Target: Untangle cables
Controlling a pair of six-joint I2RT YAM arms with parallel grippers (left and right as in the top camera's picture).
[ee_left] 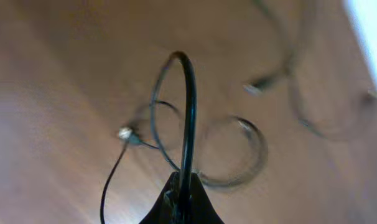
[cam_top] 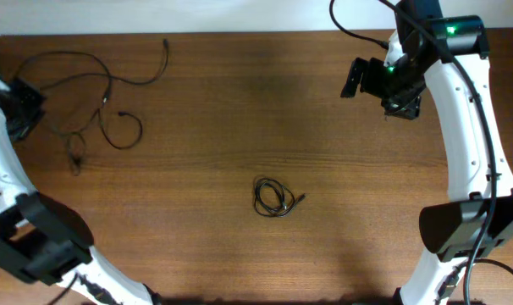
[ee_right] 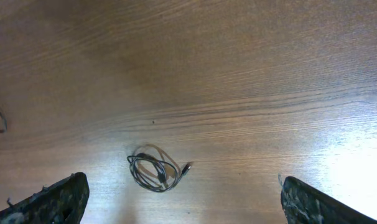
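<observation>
One thin black cable lies coiled [cam_top: 273, 197] in a small bundle at the table's middle; it also shows in the right wrist view [ee_right: 156, 171]. Two more thin black cables [cam_top: 96, 80] spread in loose, crossing loops at the far left, with a round loop [cam_top: 125, 131] and plug ends. My left gripper [cam_top: 19, 106] sits at the left edge, shut on one of these cables [ee_left: 188, 112], which arcs up from the jaws [ee_left: 187, 190]; a silver-tipped plug [ee_left: 125, 133] lies beside it. My right gripper [cam_top: 375, 80] hangs high at the back right, open and empty [ee_right: 191, 199], far from the coil.
Bare wooden table [cam_top: 239, 102] stretches between the spread cables and the coil. A white wall edge [cam_top: 239, 15] runs along the back. Thicker black arm cables [cam_top: 358, 34] hang by the right arm. Both arms reach in from the front edge, well in from the corners.
</observation>
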